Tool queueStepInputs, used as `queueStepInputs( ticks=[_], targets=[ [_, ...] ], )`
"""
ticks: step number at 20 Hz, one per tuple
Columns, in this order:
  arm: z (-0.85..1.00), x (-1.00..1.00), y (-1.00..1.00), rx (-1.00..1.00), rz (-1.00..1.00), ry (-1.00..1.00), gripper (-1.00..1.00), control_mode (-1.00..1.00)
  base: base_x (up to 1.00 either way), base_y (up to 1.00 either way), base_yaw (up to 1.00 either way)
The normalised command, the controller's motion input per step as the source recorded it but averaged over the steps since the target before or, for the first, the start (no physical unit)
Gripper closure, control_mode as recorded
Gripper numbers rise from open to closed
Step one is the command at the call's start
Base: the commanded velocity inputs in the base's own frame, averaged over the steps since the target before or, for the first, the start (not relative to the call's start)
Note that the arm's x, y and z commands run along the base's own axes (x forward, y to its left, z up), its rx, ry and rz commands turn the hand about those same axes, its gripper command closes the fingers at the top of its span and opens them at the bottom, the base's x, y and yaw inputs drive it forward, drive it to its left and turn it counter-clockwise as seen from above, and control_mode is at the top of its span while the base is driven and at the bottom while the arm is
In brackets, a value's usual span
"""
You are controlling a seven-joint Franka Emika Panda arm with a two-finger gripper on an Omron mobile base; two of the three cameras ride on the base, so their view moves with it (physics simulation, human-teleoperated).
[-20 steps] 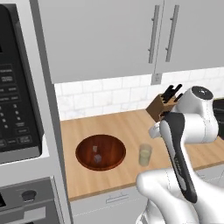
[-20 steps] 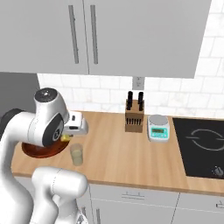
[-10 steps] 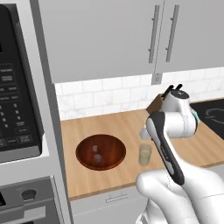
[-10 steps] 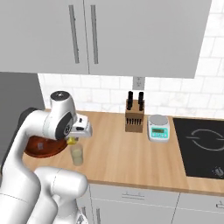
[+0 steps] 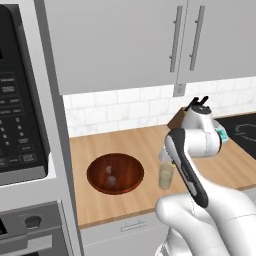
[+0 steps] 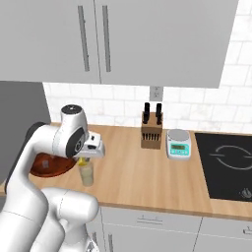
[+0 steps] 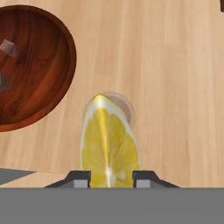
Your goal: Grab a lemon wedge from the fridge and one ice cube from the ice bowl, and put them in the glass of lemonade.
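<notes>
Gripper (image 7: 107, 178) pinches the lemon wedge (image 7: 109, 140) by its flat sides, directly above the glass of lemonade (image 5: 166, 175) beside the ice bowl (image 5: 115, 173). Wedge looks light, soft, probably slippery: a gentle squeeze suits it.

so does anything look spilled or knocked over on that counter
Nothing stands out. The glass of lemonade stands upright beside the ice bowl, with no liquid on the counter. The gripper holds the lemon wedge above the glass.
</notes>
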Motion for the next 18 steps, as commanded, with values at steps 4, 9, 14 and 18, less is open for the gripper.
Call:
queueStepInputs(
  ticks=[4, 9, 14, 18],
  targets=[
    [-0.19, 0.0, 0.0, 0.0, 0.0, 0.0, 1.0, -1.0, 0.0, 0.0, 0.0],
    [-0.05, 0.09, 0.0, 0.0, 0.0, 0.0, 1.0, -1.0, 0.0, 0.0, 0.0],
    [0.0, 0.18, 0.0, 0.0, 0.0, 0.0, 1.0, -1.0, 0.0, 0.0, 0.0],
    [0.0, 0.15, 0.0, 0.0, 0.0, 0.0, 1.0, -1.0, 0.0, 0.0, 0.0]
  ],
)
